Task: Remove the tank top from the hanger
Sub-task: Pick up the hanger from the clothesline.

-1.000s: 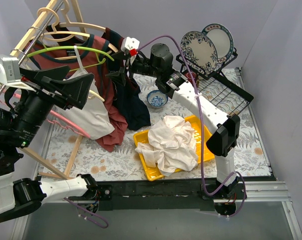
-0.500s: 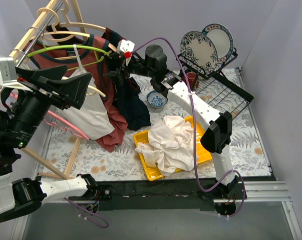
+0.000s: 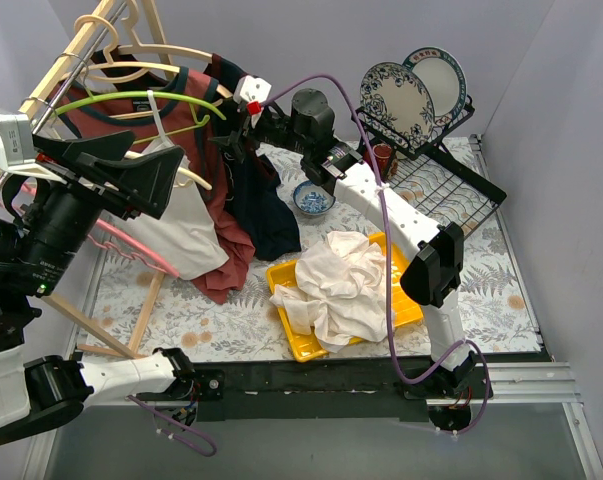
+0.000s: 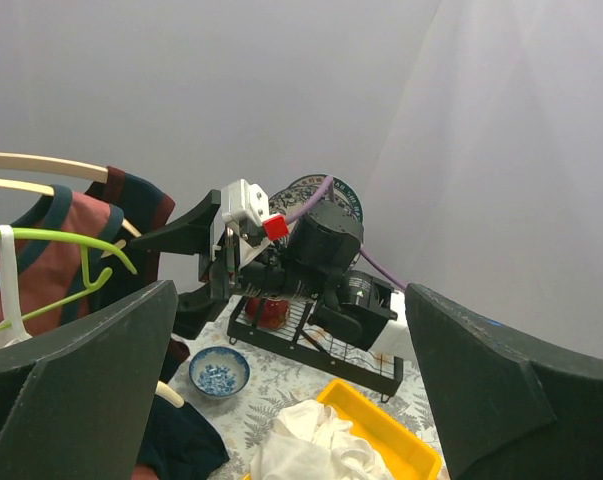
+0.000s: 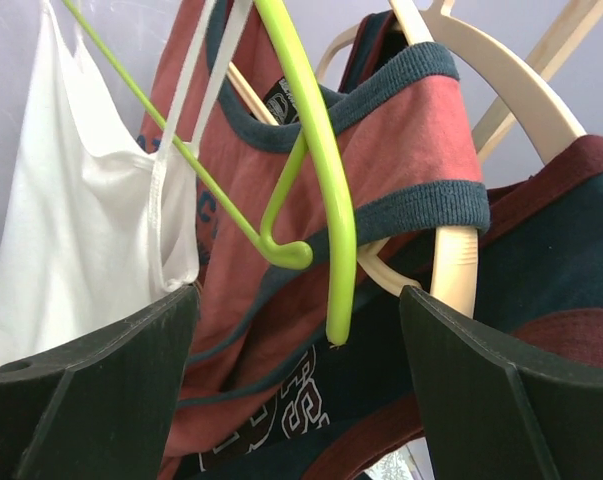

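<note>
A white tank top [image 3: 181,225] hangs by its straps on a lime green hanger [image 3: 131,100] on the wooden rack at the left. In the right wrist view the tank top [image 5: 81,230] is at the left and the green hanger's [image 5: 316,170] lower tip points down between my jaws. My right gripper [image 3: 231,150] [image 5: 299,310] is open at that hanger end, touching nothing that I can see. My left gripper [image 3: 141,170] [image 4: 291,310] is open and empty, held high at the left in front of the tank top.
A red and navy top [image 3: 231,200] hangs on a wooden hanger [image 5: 456,260] right behind the green one. A yellow tray [image 3: 406,300] holds white cloth. A blue bowl [image 3: 312,196] and a dish rack [image 3: 451,195] with plates [image 3: 396,95] stand at the back right.
My right gripper has moved a little, closer to the green hanger's end. The left arm has hardly moved.
</note>
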`<action>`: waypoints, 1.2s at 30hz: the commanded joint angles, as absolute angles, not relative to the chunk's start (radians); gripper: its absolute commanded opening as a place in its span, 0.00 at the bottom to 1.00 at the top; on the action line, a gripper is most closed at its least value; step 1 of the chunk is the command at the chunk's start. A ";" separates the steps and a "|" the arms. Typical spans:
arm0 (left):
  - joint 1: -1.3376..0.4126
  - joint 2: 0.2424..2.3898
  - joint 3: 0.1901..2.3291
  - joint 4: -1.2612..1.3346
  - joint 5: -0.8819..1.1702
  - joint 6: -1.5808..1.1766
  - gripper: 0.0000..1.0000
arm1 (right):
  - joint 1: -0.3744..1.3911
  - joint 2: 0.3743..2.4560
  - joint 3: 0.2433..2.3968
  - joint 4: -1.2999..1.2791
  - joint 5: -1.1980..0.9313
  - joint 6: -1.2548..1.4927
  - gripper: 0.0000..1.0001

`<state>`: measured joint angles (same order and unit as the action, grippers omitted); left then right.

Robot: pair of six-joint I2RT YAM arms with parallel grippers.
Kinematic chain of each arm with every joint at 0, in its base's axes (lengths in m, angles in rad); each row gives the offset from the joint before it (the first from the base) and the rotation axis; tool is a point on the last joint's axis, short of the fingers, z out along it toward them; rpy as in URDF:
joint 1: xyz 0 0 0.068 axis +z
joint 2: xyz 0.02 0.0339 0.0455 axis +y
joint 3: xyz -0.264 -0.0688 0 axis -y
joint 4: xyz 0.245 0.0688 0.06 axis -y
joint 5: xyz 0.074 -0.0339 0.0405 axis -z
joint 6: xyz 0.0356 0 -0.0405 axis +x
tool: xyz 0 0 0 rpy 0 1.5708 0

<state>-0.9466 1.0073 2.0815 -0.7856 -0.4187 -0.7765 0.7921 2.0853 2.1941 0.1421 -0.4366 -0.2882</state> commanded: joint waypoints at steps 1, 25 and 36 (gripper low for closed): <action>-0.950 1.017 2.088 -0.795 -0.414 -0.762 0.98 | 0.790 2.091 2.226 0.199 -0.497 -0.275 0.89; -0.950 1.000 2.075 -0.802 -0.426 -0.764 0.98 | 0.805 2.134 2.246 0.201 -0.583 -0.242 0.84; -0.950 0.974 2.045 -0.796 -0.439 -0.770 0.98 | 0.833 2.036 2.157 0.216 -0.603 -0.250 0.78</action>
<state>-0.9470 0.9905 2.0602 -0.7891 -0.4263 -0.7776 0.8181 2.1307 2.1574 0.1810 -0.5800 -0.2577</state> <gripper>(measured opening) 0.982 0.798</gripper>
